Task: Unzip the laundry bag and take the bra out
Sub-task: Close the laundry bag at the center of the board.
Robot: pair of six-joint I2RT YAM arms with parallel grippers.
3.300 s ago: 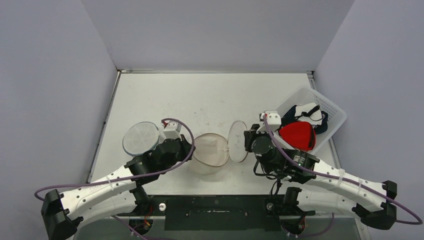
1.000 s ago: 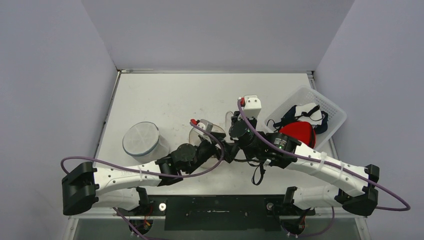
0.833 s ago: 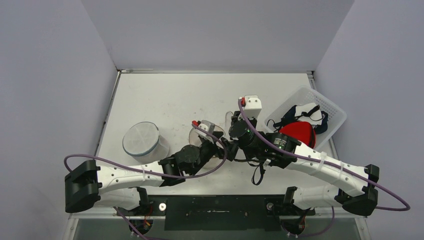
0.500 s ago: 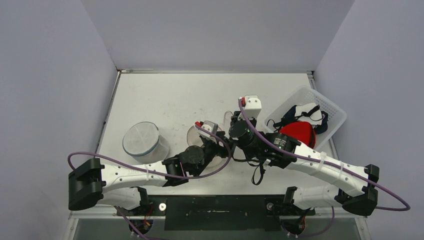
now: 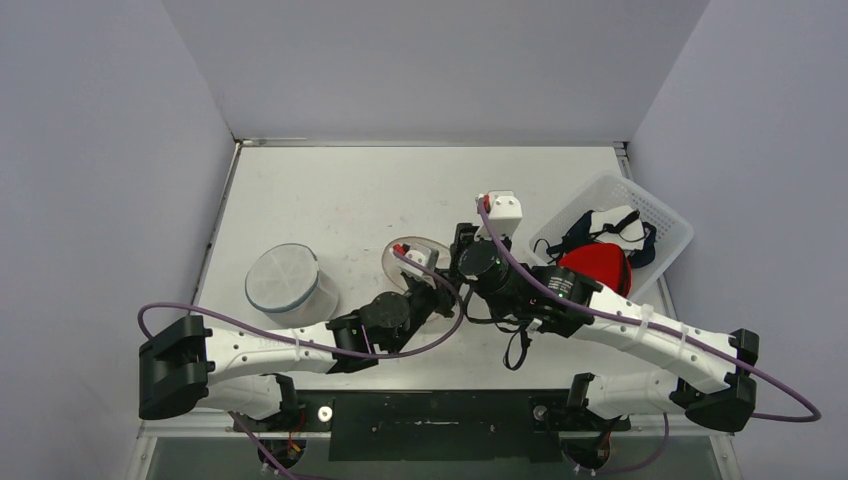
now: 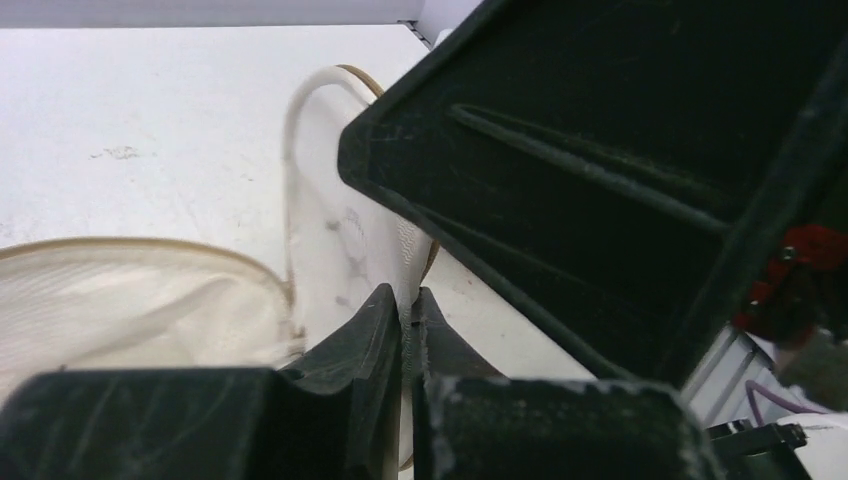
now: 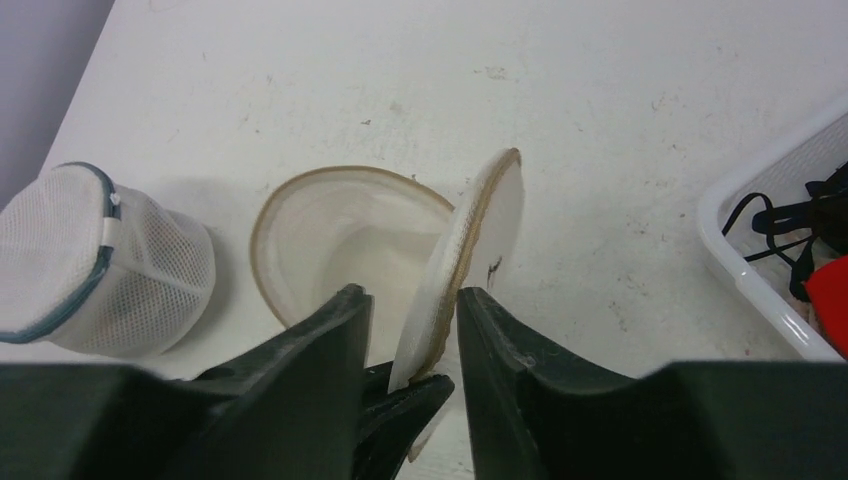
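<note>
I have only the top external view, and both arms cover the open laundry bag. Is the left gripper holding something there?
Observer: Yes. In the left wrist view, the left gripper is shut on the thin mesh edge of the lid flap.
Operator: And the right gripper?
Observer: Its wrist view shows the right gripper open, straddling that raised flap.
Operator: Is anything inside?
Observer: The laundry bag shows only pale mesh inside, in the part not hidden by the gripper.
</note>
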